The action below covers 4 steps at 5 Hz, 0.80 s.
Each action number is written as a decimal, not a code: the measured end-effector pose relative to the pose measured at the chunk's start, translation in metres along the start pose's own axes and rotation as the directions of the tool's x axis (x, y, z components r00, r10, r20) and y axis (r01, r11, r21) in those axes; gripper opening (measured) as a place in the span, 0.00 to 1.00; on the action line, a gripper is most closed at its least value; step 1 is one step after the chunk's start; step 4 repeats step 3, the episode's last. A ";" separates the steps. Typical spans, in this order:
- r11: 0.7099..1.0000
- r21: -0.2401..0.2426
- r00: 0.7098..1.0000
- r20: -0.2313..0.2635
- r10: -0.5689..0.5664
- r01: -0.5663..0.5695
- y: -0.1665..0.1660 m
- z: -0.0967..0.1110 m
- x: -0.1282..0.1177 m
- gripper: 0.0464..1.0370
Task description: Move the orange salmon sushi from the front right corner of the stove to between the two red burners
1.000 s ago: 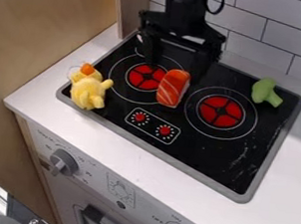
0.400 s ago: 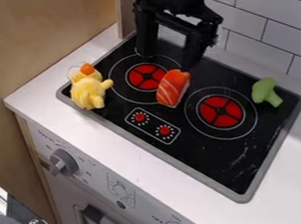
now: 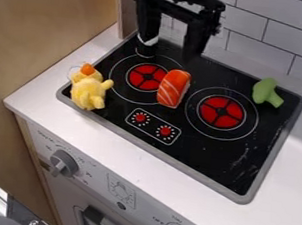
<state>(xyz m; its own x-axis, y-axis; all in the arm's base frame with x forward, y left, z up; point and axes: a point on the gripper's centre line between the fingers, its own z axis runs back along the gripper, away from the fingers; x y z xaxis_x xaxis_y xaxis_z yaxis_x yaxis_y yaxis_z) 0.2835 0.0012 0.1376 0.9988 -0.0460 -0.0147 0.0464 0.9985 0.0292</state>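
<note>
My gripper point(image 3: 171, 47) hangs open over the back of the black stovetop point(image 3: 206, 160), its two fingers well apart and nothing between them. Just in front of it lies an orange salmon piece point(image 3: 173, 88) with white stripes, between the two red burners. To the left, a yellow plush duck point(image 3: 89, 89) with an orange beak sits on the stovetop's left edge. Green toy broccoli point(image 3: 266, 92) lies at the back right. Beside the left finger a small dark item with a pale rim point(image 3: 145, 47) is partly hidden.
A white counter point(image 3: 85, 127) surrounds the stovetop. White wall tiles point(image 3: 262, 42) rise behind, and a wooden panel point(image 3: 51, 29) stands on the left. Knobs are on the front face below.
Over the last second my gripper has moved up and back, away from the salmon piece, with its fingers still apart. The toys have not moved.
</note>
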 end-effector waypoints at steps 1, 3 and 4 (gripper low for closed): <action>1.000 -0.007 1.000 -0.017 -0.008 0.008 0.000 0.001 -0.003 0.96; 1.000 -0.007 1.000 0.002 -0.011 0.011 0.001 0.006 -0.003 0.96; 1.000 -0.007 1.000 0.002 -0.011 0.011 0.001 0.006 -0.003 0.96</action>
